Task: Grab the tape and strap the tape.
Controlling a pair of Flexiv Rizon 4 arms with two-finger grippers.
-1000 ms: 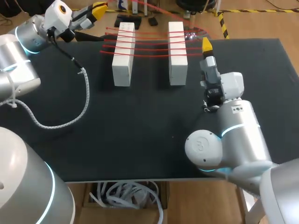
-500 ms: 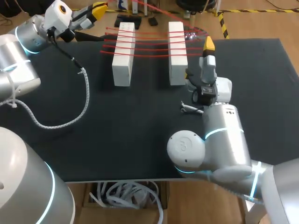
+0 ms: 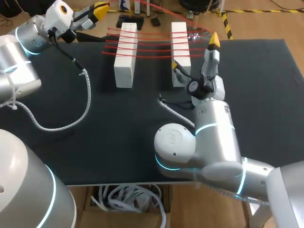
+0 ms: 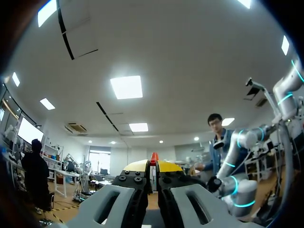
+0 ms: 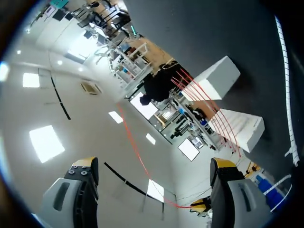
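Tape [image 3: 152, 45]: thin red strands, five or so, stretched taut and roughly parallel across two white rectangular blocks, the left block [image 3: 125, 54] and the right block [image 3: 180, 52]; both are matte, sharp-edged and stand upright side by side with a gap between them. Table [image 3: 118, 137]: flat black matte top; a white spiral-wrapped cable [image 3: 71, 118] from our left arm lies curved on it. Left claw [image 3: 100, 8] sits over the far left corner of the table, near the strands' left ends. In its wrist view the left claw [image 4: 153, 165] has its yellow tips pressed together with a red sliver of tape [image 4: 153, 156] pinched between them, so we log it as clenched on the tape. Right claw [image 3: 194, 52] is just beside the right block and released, fingers spread wide. In its wrist view one loose strand of tape [image 5: 137, 156] arcs through the gap of the right claw [image 5: 154, 164], touching neither finger, and the strung strands lie ahead of it
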